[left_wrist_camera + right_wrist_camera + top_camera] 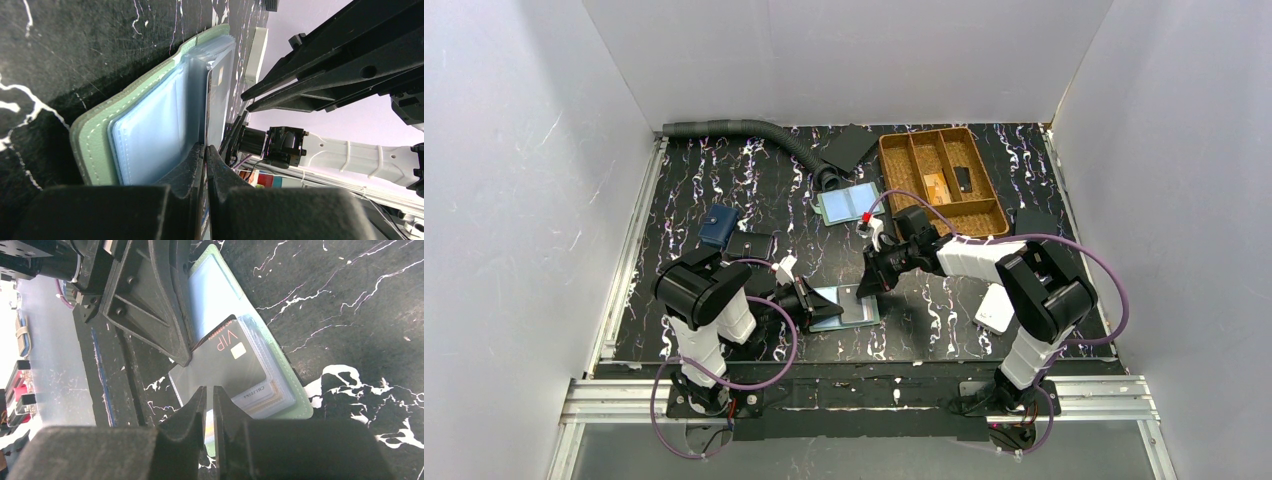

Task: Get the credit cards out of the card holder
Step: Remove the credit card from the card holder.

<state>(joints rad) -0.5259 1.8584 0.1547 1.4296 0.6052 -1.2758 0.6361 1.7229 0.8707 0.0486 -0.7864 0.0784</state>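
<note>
card holder [856, 310]: 1, counter's front edge, under right claw | dark card [227, 357]: 1, pinched by left claw | second holder [849, 203] behind

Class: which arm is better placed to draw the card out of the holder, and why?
Probably left. The left gripper pinches the black card sticking out of the holder; the right gripper is over the holder.
</note>
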